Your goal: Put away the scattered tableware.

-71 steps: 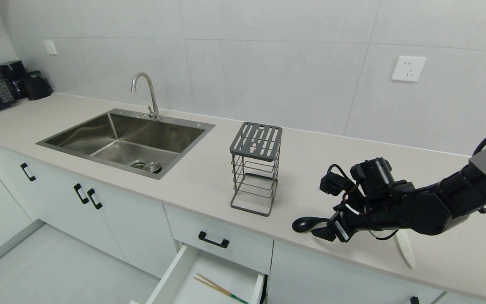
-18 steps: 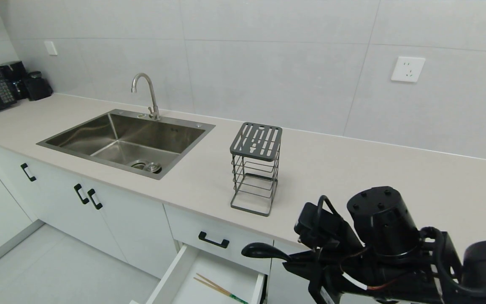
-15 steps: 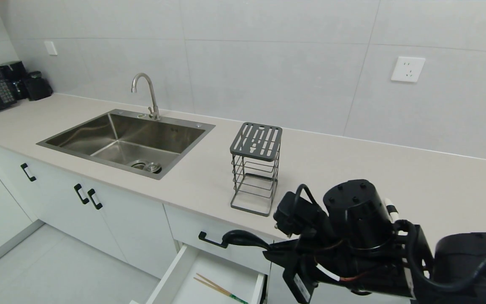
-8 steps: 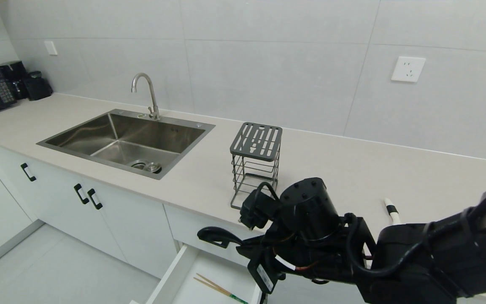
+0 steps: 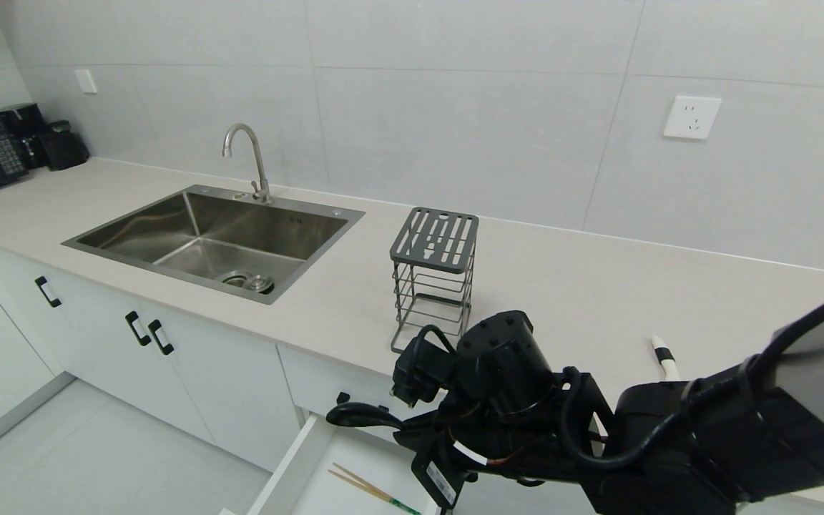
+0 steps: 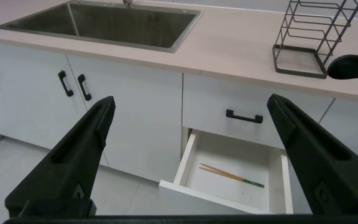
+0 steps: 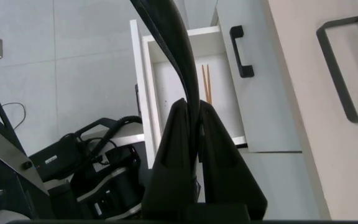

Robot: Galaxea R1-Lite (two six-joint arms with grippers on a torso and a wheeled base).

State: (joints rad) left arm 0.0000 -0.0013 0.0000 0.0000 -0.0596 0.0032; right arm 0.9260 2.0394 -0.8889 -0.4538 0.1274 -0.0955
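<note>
Low and centre in the head view, the right gripper (image 5: 415, 428) is clamped shut on the handle of one black spoon (image 5: 352, 413). The spoon is held in the air off the front edge of the counter (image 5: 598, 286), its bowl toward the frame's left, above the one open drawer (image 5: 296, 466). The right wrist view shows both fingers (image 7: 222, 155) pressed against the thin handle, with the spoon (image 7: 166, 37) running out over the drawer (image 7: 138, 93).

Two chopsticks (image 5: 373, 490) lie side by side on the drawer floor, at the lower middle of the frame. One wire rack (image 5: 432, 286) stands upright on the counter at the centre, just behind the arm. One white utensil (image 5: 662, 354) with a black band lies on the counter to the right, half hidden by the arm.

One sink (image 5: 162, 273) with one faucet (image 5: 247, 154) sits at centre left. The left gripper (image 6: 191, 102) hangs with its two fingers spread wide and nothing between them, facing the cabinets and the drawer (image 6: 185, 165).
</note>
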